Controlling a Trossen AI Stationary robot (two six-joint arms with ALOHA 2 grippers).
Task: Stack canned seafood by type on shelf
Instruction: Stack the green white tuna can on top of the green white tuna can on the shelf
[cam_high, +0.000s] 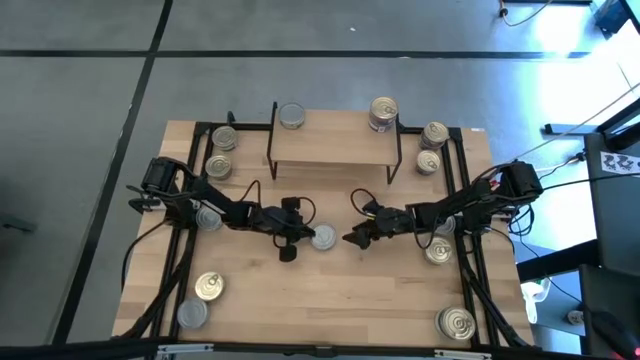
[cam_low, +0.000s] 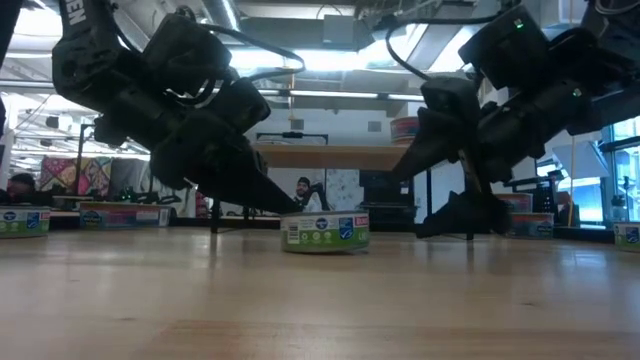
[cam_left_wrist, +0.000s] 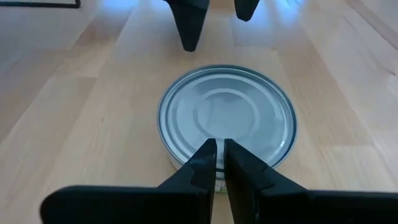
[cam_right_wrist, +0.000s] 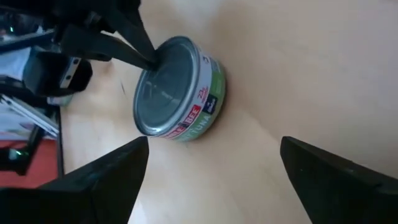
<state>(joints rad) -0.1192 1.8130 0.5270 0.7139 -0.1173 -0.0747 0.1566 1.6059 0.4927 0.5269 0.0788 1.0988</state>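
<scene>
- While the left gripper (cam_high: 306, 236) is seen near the middle of the table (cam_high: 330, 300), its two fingers (cam_left_wrist: 205, 165) are pressed together, and their tips are placed at the near rim of a silver-lidded tin (cam_high: 323, 237); nothing is clamped between them.
- The right gripper (cam_high: 352, 238) is held just on the other side of this tin, with its fingers (cam_right_wrist: 106, 180) spread wide apart; the tin is not touched by them.
- The tin is standing flat on the table, in front of the shelf (cam_high: 334, 146). A plain grey lid with pressed rings and a label in green, white and red are shown on it (cam_right_wrist: 177, 87).
- One tin (cam_high: 291, 116) is found on the left back corner of the shelf, and a stack (cam_high: 383, 113) at its right back corner.
- Other tins are scattered along both sides of the table, some with gold lids (cam_high: 209, 288).
</scene>
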